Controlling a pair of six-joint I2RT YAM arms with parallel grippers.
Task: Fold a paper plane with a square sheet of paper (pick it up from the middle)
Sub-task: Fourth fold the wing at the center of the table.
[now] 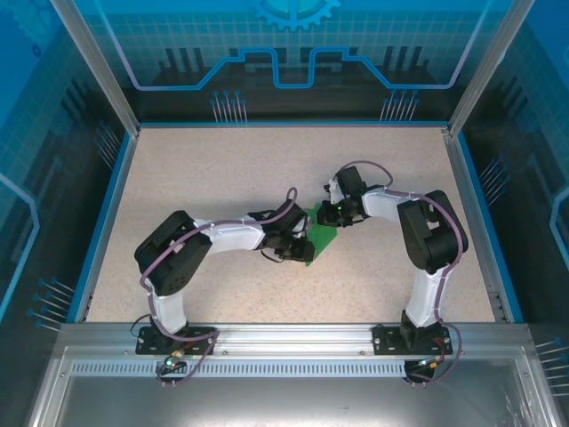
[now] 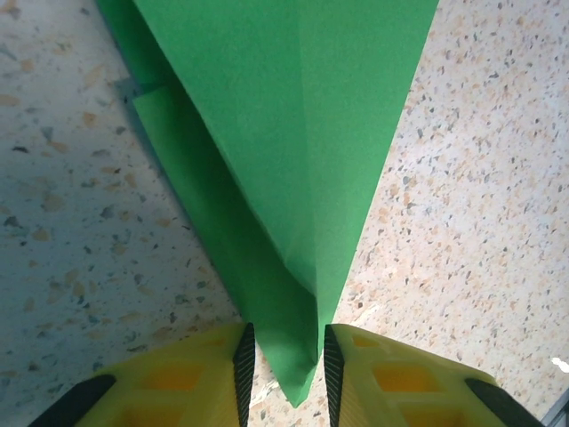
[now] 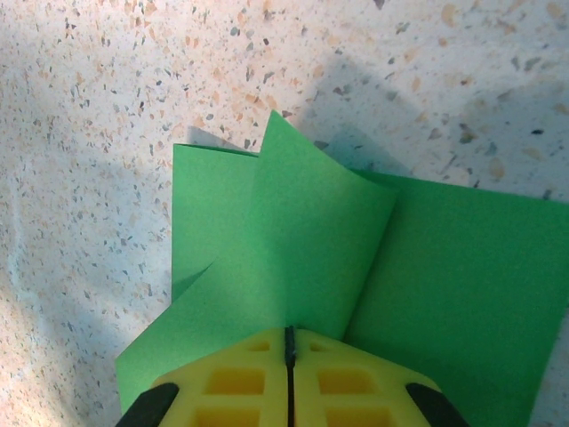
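The left arm (image 1: pixel 233 236) and right arm (image 1: pixel 384 205) have white links between bulky black joint housings, each with a purple cable (image 1: pixel 369 164) looping along it. Black bases (image 1: pixel 173 338) sit at the 6 o'clock edge, thin wires trailing below. The left end effector (image 2: pixel 284 356) and right end effector (image 3: pixel 289 342) have yellow fingers (image 2: pixel 178 391) with recessed pockets and black ribbed pads (image 2: pixel 244 374).

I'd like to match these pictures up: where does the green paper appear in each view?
Top external: green paper mid-table, where the two arms meet.
Left wrist: green paper upper centre, tapering down into the left gripper.
Right wrist: green paper across the lower half, flap pinched in the shut right gripper.
Shared landmark: speckled beige tabletop.
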